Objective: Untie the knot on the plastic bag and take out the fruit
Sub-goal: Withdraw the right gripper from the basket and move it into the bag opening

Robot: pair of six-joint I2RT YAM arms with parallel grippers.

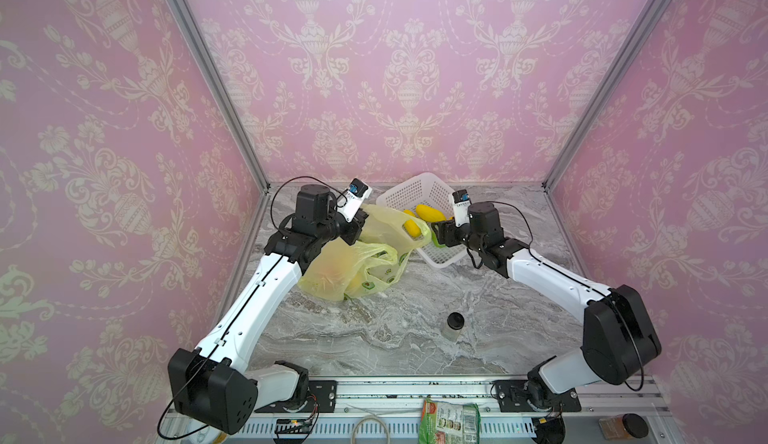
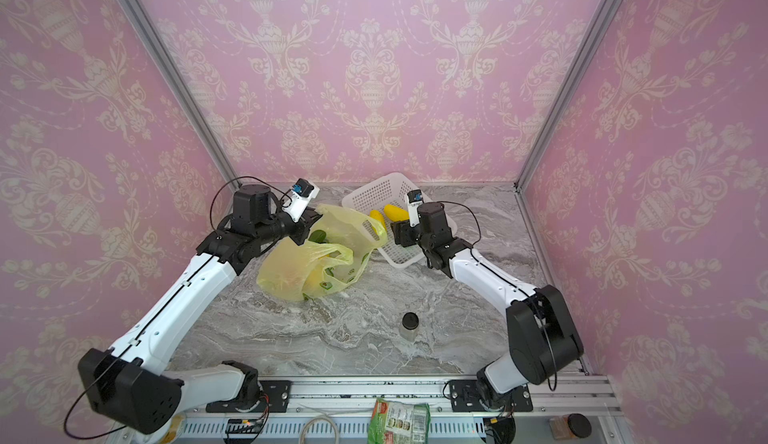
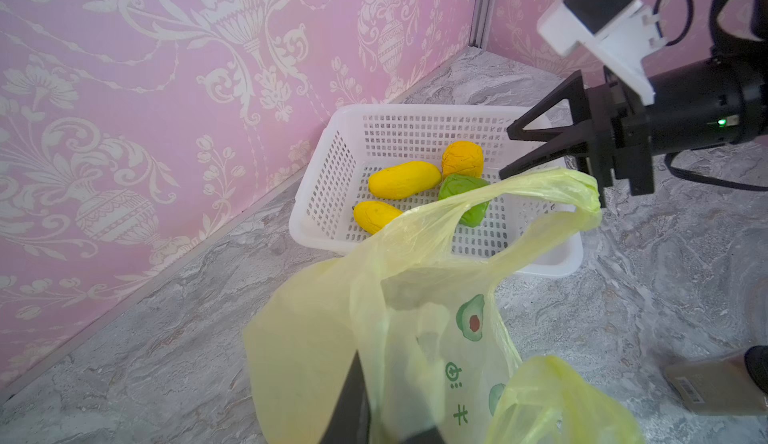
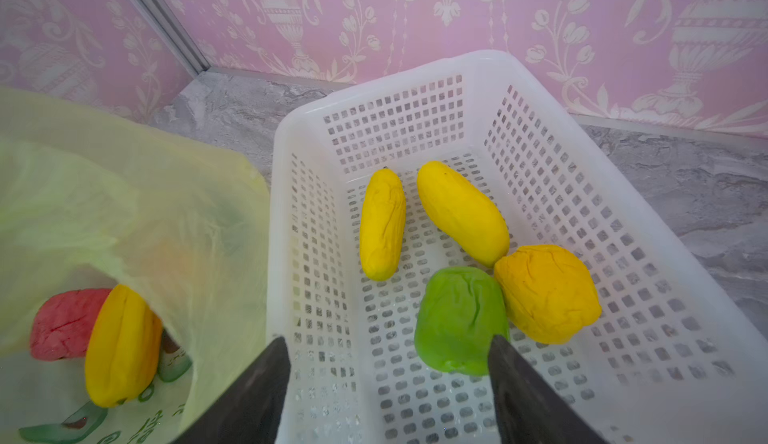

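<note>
The yellow-green plastic bag [image 1: 353, 263] [image 2: 299, 267] lies left of centre with its mouth raised. My left gripper [image 1: 360, 221] [image 3: 390, 400] is shut on the bag's film near one handle. No tied knot shows; a handle loop [image 3: 540, 188] stands open. Inside the bag lie a pink fruit [image 4: 62, 323] and a yellow-orange one [image 4: 120, 346]. My right gripper [image 1: 436, 232] [image 4: 388, 340] hangs open over the white basket [image 4: 623, 213], holding nothing. In the basket lie two long yellow fruits [image 4: 382, 223], a bumpy yellow ball [image 4: 546, 292] and a green piece [image 4: 457, 317].
A small jar with a black lid [image 1: 455, 325] stands on the marble top towards the front. A green snack packet [image 1: 449, 421] and a brown jar [image 1: 623, 425] lie on the front rail. Pink walls close the back and both sides.
</note>
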